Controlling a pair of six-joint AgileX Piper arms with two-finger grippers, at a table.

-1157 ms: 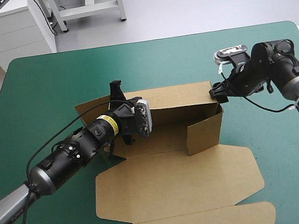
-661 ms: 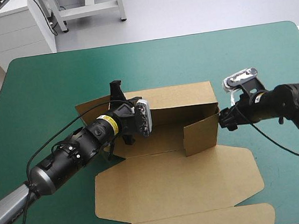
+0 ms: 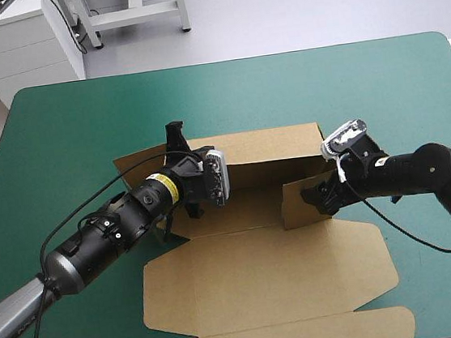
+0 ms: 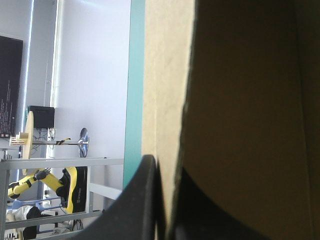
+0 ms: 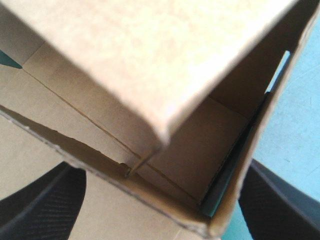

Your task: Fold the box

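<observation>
Box (image 3: 254,206) sits mid-table on the teal-green cover (image 3: 58,131) in the high view. Its long axis runs left to right, parallel to the table's far edge, with the open side up, the lid (image 3: 266,274) lying flat toward the near edge and the back wall (image 3: 267,144) standing. I have the left gripper (image 3: 175,138) at the left end of that wall and the right gripper (image 3: 317,198) against the right side flap (image 3: 295,206), which stands turned inward across the tray. I judge the step in hand to be tucking that right end. To do it well I'd push the flap square along its crease, low and slow, while the left arm pins the back wall so the sheet doesn't skate leftward. In the left wrist view the black fingers (image 4: 147,200) are clamped on an upright sheet of brown board, one on each face, with the cover's edge beyond it, and that hold looks firm to me. In the right wrist view the fingers (image 5: 45,205) stand wide apart, gripping nothing, and straddle a corner of the box. The flap leans over the floor there, and I'd guide the outer finger clear of the wall's edge so it can't snag
</observation>
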